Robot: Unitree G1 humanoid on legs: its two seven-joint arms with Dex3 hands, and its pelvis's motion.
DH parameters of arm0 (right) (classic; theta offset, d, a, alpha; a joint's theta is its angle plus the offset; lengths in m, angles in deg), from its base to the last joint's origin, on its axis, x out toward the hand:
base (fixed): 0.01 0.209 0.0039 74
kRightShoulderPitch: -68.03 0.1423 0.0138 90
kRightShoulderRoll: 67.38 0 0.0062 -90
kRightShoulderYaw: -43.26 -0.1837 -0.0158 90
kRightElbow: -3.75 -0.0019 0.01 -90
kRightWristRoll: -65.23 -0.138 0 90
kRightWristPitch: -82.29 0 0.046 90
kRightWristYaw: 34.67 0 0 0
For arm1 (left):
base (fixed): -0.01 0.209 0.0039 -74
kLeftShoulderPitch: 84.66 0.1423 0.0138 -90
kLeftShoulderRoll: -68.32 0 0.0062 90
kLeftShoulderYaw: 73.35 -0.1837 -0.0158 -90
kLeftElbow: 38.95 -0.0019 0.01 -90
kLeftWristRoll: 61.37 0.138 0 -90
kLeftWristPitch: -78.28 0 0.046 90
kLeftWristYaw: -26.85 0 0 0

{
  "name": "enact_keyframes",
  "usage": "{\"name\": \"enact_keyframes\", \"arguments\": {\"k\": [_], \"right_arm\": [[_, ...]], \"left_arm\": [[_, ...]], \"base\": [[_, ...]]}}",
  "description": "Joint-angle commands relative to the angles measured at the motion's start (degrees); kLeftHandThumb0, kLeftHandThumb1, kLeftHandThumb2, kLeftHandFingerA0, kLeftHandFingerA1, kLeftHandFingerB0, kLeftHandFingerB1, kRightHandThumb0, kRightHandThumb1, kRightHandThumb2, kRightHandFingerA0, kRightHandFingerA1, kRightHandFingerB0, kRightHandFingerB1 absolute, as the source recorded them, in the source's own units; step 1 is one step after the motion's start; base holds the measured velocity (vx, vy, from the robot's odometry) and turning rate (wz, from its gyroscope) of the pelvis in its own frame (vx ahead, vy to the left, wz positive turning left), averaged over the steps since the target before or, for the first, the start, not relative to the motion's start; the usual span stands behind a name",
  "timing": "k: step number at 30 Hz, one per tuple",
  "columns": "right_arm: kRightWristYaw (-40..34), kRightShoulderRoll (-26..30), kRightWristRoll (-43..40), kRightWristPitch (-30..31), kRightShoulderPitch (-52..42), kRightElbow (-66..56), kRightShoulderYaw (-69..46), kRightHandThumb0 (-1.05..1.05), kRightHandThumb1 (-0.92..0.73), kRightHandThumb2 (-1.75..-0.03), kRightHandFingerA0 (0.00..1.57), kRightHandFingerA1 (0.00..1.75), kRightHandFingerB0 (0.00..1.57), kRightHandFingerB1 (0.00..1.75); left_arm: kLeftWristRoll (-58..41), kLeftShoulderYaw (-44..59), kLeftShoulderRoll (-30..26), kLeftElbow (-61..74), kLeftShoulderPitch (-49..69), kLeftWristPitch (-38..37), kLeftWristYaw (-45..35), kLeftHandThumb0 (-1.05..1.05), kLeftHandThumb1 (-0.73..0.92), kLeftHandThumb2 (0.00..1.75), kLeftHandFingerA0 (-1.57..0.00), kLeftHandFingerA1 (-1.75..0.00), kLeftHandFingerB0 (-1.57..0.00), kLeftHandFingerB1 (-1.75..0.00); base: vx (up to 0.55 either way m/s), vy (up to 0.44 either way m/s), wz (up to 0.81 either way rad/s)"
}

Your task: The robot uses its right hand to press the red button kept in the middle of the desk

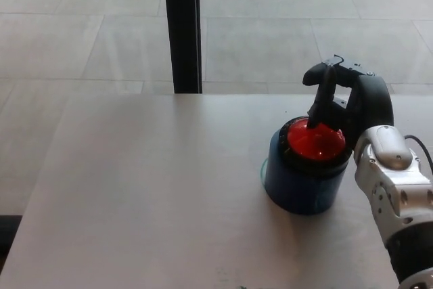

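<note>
Red and domed, the button (pixel 313 141) sits in a black ring on top of a blue cylindrical base (pixel 300 181), which stands upright on the pale desk (pixel 149 194), right of the desk's centre and toward the robot's right side. The right hand (pixel 348 103) is directly over the far edge of the button: its black fingers (pixel 323 99) point almost straight down, and the tip of one meets the red dome near its back rim. The fingers are curled together and grasp nothing; the hand is clenched into a poking shape, not wrapped round the base. The press axis is therefore vertical, the same as the cylinder's own long axis, and the button lies immediately below the fingertip, so any further travel would be straight down; a sideways push could, I judge, slide or tip the base. I take the press to be under way, though I cannot tell how far the dome is depressed. The left hand does not show at all, so the right is the only one near. No brand, label or writing can be read on the button, its base or the silver forearm (pixel 396 187). A dark post (pixel 183 28) stands beyond the desk's far edge.
</note>
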Motion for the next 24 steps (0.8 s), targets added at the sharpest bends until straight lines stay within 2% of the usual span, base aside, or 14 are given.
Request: {"name": "enact_keyframes", "arguments": {"k": [1,7,10,12,14,16,17,18,19,23,24], "right_arm": [[-1.7,-1.9,0.2,-0.1,-2.8,4.1,-1.3,-0.20,-0.55,-1.21,0.98,1.75,0.76,1.50],[-3.6,-1.9,1.4,-1.7,-3.6,10.1,-2.2,-0.19,-0.51,-1.28,1.01,1.75,0.80,1.52],[-4.0,-0.8,2.8,-2.7,-3.7,12.3,-1.4,-0.21,-0.54,-1.23,1.01,1.75,0.81,1.53],[-4.4,-0.1,3.9,-3.8,-3.4,13.6,-0.6,-0.23,-0.52,-1.21,1.00,1.75,0.82,1.54],[-5.2,1.2,5.4,-4.1,-3.1,14.7,0.6,-0.23,-0.53,-1.19,1.01,1.75,0.82,1.53],[-5.6,2.8,6.7,-3.9,-2.6,15.4,2.0,-0.20,-0.52,-1.14,0.96,1.75,0.80,1.55],[-5.6,3.7,7.4,-4.8,-2.5,15.9,2.8,-0.28,-0.50,-1.14,1.22,1.41,0.99,1.27],[-5.7,4.0,7.4,-5.2,-2.4,16.2,3.1,-0.28,-0.50,-1.14,1.22,1.41,0.99,1.27],[-5.7,4.5,7.7,-5.8,-2.2,16.5,3.5,-0.21,-0.50,-1.13,0.94,1.75,0.78,1.56],[-6.2,5.8,7.8,-7.5,-1.5,17.5,3.7,-0.22,-0.47,-1.15,0.98,1.75,0.82,1.54],[-6.4,6.3,8.0,-7.1,-0.9,17.9,3.9,-0.32,-0.49,-1.13,1.23,1.40,1.01,1.27]], "left_arm": [[-0.6,0.2,-0.5,0.3,-0.1,-0.1,0.2,-0.54,0.92,1.11,-0.24,-1.21,-0.15,-0.91],[-0.2,-0.3,-0.8,-0.2,-0.6,0.2,1.1,-0.53,0.92,1.09,-0.29,-1.21,-0.16,-0.91],[-0.4,-0.1,-0.8,-0.1,-0.6,0.5,0.8,-0.54,0.92,1.09,-0.27,-1.20,-0.10,-0.86],[-0.6,0.1,-0.8,-0.1,-0.6,0.5,0.9,-0.54,0.92,1.09,-0.27,-1.21,-0.14,-0.92],[-1.0,0.5,-0.7,0.0,-0.6,0.3,1.0,-0.55,0.92,1.09,-0.27,-1.21,-0.12,-0.90],[-0.6,0.2,-0.8,0.0,-0.7,0.4,0.8,-0.55,0.92,1.10,-0.28,-1.23,-0.15,-0.92],[-0.9,0.5,-0.8,0.0,-0.8,0.4,1.0,-0.56,0.92,1.08,-0.27,-1.25,-0.15,-0.92],[-1.4,1.1,-0.7,0.0,-0.9,0.5,1.2,-0.56,0.92,1.08,-0.27,-1.25,-0.15,-0.92],[-1.2,0.9,-0.9,0.0,-0.9,0.7,1.0,-0.56,0.92,1.08,-0.28,-1.26,-0.16,-0.94],[-0.7,0.6,-1.0,-0.1,-0.6,-0.2,0.3,-0.55,0.92,1.09,-0.25,-1.21,-0.14,-0.90],[-0.3,0.2,-1.0,-0.1,-0.6,-0.3,0.2,-0.56,0.92,1.10,-0.26,-1.20,-0.16,-0.92]], "base": [[0.00,0.000,0.00],[0.00,0.000,0.00],[0.00,0.000,0.00],[0.00,0.000,0.00],[0.00,0.000,0.00],[0.00,0.000,0.00],[0.00,0.000,0.00],[0.00,0.000,0.00],[0.00,0.000,0.00],[0.00,0.000,0.00],[0.00,0.000,0.00]]}}
